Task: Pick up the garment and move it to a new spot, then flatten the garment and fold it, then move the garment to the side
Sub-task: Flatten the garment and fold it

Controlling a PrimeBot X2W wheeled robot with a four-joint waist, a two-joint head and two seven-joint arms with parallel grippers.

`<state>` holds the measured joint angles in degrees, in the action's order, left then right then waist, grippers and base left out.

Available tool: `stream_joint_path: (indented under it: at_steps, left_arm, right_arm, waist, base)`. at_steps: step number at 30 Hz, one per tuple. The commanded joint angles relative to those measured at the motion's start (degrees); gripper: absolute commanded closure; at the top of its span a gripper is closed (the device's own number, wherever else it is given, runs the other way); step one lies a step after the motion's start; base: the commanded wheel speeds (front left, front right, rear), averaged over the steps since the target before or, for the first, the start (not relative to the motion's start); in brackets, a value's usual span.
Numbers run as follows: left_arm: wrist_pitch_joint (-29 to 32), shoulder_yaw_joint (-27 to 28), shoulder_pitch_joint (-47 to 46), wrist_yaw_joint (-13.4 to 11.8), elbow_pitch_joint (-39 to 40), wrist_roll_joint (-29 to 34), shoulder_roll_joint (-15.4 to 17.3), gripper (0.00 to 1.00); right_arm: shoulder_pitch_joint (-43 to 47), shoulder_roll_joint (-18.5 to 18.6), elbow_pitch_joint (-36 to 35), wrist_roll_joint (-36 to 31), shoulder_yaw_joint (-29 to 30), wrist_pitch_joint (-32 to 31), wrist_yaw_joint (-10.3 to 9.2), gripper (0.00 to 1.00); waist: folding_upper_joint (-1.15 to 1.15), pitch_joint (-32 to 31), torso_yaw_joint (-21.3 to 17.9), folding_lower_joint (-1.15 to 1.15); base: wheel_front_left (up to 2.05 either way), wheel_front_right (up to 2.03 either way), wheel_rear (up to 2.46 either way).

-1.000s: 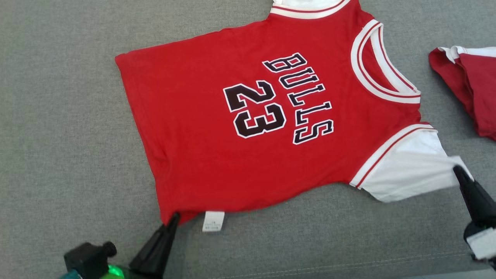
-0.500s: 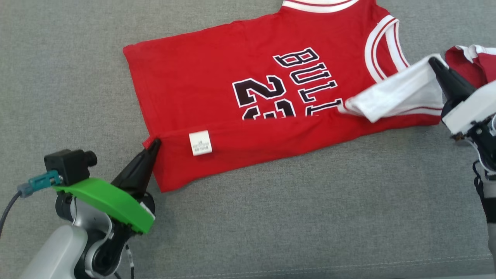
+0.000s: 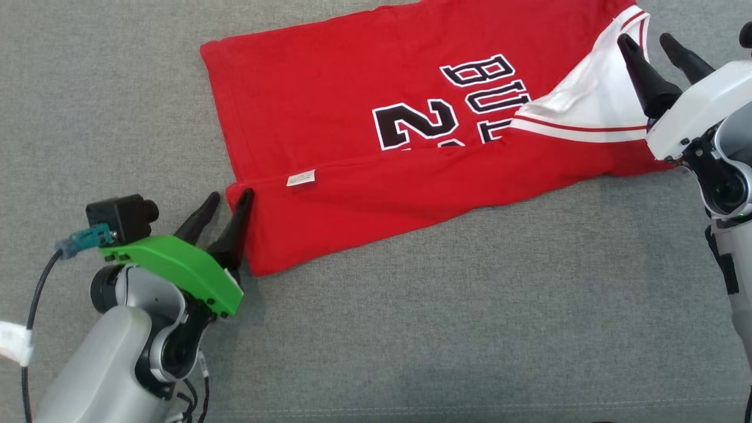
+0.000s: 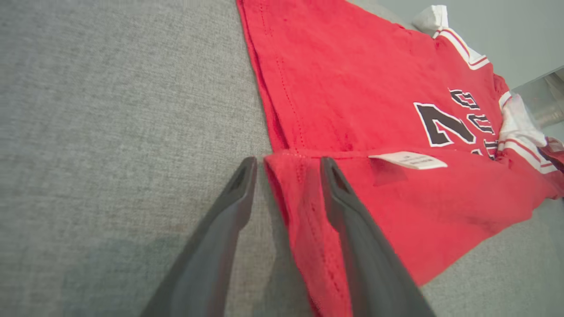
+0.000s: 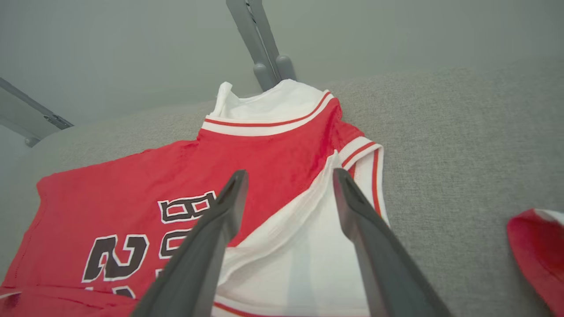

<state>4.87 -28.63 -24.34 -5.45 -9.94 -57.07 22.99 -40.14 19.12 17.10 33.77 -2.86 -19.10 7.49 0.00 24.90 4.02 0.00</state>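
Left tool [image 3: 231, 195] of mine has its fingers apart, astride the folded hem corner of the red basketball jersey with black lettering [image 3: 329, 106]: one finger lies on the cloth, the other on the grey fabric tabletop [image 3: 411, 329]. My right tool [image 3: 644, 39] is spread too, over the white sleeve [image 3: 587, 100] folded onto the jersey, which lies flat with its near edge doubled over.

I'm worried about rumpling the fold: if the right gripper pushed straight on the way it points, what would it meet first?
The jersey: the right gripper, open, points at its folded-over white sleeve. Height above the cloth is unclear, so it might hit the red shoulder beyond instead.
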Motion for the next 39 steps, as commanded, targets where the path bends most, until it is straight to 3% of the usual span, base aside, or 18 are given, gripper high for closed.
stream_joint_path:
  at_steps: [1,7,12,19,26,27,29,30,31,35,39]
  left_arm:
    - [-0.4,-0.02,2.31,-0.96,1.02,0.72,1.37,0.0]
    - [-0.86,1.0,11.36,-7.5,12.72,0.91,3.59,0.0]
    - [1.86,-2.22,13.14,-10.7,16.17,3.43,4.77,0.0]
    - [5.21,-4.7,10.01,-12.82,14.33,6.24,5.31,0.0]
    - [7.45,-6.54,7.9,-11.24,11.33,6.0,4.31,0.0]
    - [7.64,-6.8,7.66,-10.76,10.86,5.58,3.83,0.15]
    - [7.91,-7.28,7.21,-9.5,10.04,4.93,3.13,1.0]
    - [8.14,-7.53,7.13,-8.88,9.62,4.4,2.85,1.0]
    - [8.87,-8.18,7.09,-7.94,9.4,4.01,2.84,1.0]
    - [12.12,-8.49,7.53,-3.94,9.72,1.18,5.35,1.0]
    - [15.28,-6.26,7.61,-1.1,12.29,-1.7,10.7,1.0]
  right_arm:
    - [1.77,1.39,-1.21,0.14,-0.83,0.78,-0.02,0.0]
    - [9.42,7.83,-9.36,-1.25,-3.46,-2.86,-0.02,0.0]
    - [13.03,11.81,-13.13,-3.91,-4.88,-7.1,-0.02,0.0]
    - [11.76,12.92,-9.27,-8.54,-5.21,-8.64,-0.04,0.0]
    - [9.26,10.16,-3.19,-8.17,-5.51,-9.05,-0.04,0.0]
    - [8.75,9.95,-2.21,-8.09,-5.59,-9.11,-0.05,0.0]
    - [7.94,9.24,-0.46,-7.6,-6.09,-9.15,-0.04,0.0]
    - [8.06,8.64,0.05,-6.4,-6.98,-9.75,-0.04,0.6]
    - [8.21,8.55,-0.12,-4.97,-8.08,-10.05,0.02,1.0]
    - [9.68,10.8,-1.67,1.17,-8.38,-11.57,-0.01,1.0]
    - [12.91,13.77,-6.31,8.04,-6.86,-16.1,-0.02,1.0]
  waist:
    - [0.0,-1.25,-1.13,0.0]
    - [0.0,-3.34,-3.06,0.0]
    - [0.0,-2.8,-3.68,0.0]
    - [0.0,-0.51,-2.73,0.0]
    - [0.0,1.28,-1.68,0.0]
    - [0.0,1.42,-1.51,0.0]
    - [0.0,1.43,-1.14,0.0]
    - [0.0,1.28,-1.01,0.0]
    - [0.0,0.95,-0.88,0.0]
    - [0.0,-1.06,-0.8,0.0]
    - [0.0,-4.1,-1.44,0.0]
  base:
    - [0.0,0.0,0.0]
    - [0.0,0.0,0.0]
    - [0.0,0.0,0.0]
    - [0.0,0.0,0.0]
    - [0.0,0.0,0.0]
    - [0.0,0.0,0.0]
    - [0.0,0.0,0.0]
    - [0.0,0.0,0.0]
    - [0.0,0.0,0.0]
    - [0.0,0.0,0.0]
    - [0.0,0.0,0.0]
